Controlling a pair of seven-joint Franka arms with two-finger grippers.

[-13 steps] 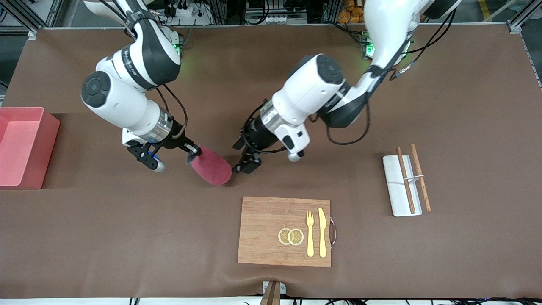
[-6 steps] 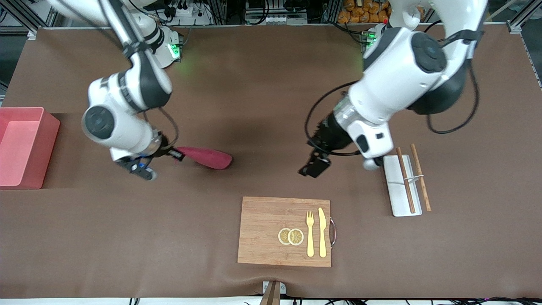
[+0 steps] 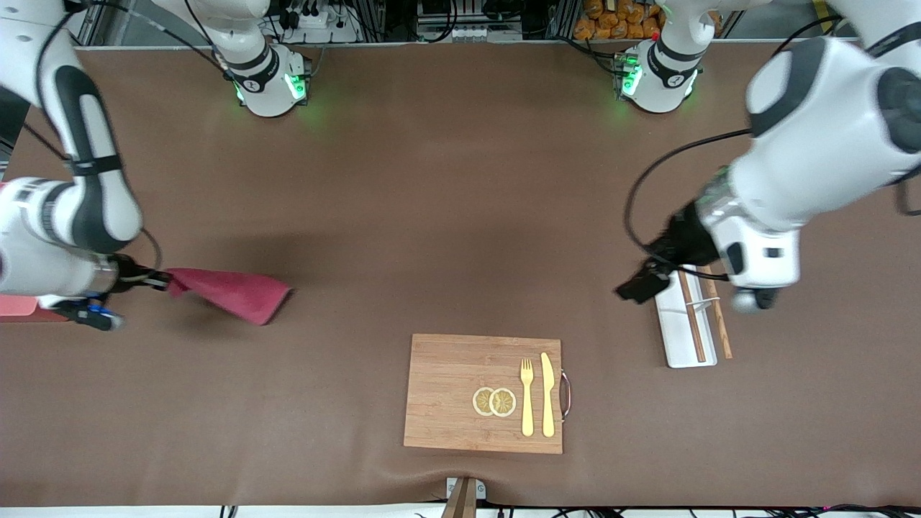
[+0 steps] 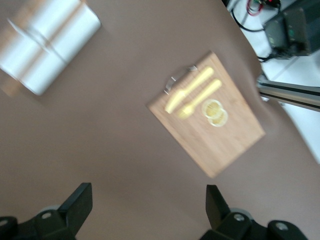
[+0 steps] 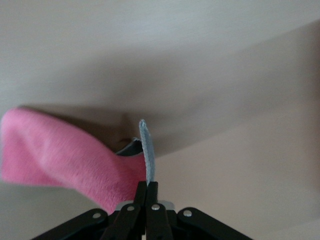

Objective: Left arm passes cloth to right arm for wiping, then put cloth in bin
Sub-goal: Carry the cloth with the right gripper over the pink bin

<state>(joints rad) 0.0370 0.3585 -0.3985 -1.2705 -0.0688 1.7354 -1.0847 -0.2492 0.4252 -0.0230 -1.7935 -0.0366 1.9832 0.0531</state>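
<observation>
Front view: the right gripper (image 3: pixel 155 279), at the right arm's end of the table (image 3: pixel 432 180), has its fingers clamped on a corner of the magenta cloth (image 3: pixel 234 295), which trails over bare table. The pink bin (image 3: pixel 18 306) is mostly hidden under that arm. The left gripper (image 3: pixel 640 285) hangs beside the white tray (image 3: pixel 676 338) carrying chopsticks (image 3: pixel 692 316). A wooden cutting board (image 3: pixel 453 396) holds lemon slices (image 3: pixel 494 401), a fork (image 3: pixel 527 396) and a knife (image 3: pixel 547 394).

Left wrist view: the fingers (image 4: pixel 77 205) stand apart, holding nothing, above bare table with the cutting board (image 4: pixel 207 112) ahead.

Right wrist view: the fingers (image 5: pixel 146 192) pinch the cloth (image 5: pixel 60 155).
</observation>
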